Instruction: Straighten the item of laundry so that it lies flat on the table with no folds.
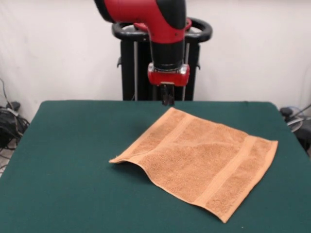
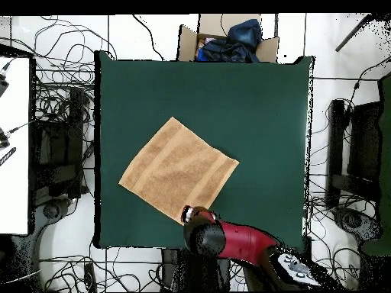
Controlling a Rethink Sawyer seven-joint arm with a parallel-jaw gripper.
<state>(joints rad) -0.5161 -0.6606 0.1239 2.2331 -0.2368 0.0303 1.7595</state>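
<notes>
While gripper [image 1: 167, 100] hovers, towel [image 1: 199, 158] spread — table [image 1: 63, 165]

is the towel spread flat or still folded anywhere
Mostly spread: the towel lies open in a single layer on the table, both bands showing. Its left corner in the front view lifts slightly, so not fully flat.

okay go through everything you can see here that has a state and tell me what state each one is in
towel: spread open in one layer, turned at an angle to the table's edges; the corner at the picture's left in the front view is raised and curled, not flat.
gripper: above the towel's far corner, holding nothing; open or shut cannot be told.
table: green cloth smooth, only the towel on it.
cardboard box: open, dark things inside.
</notes>
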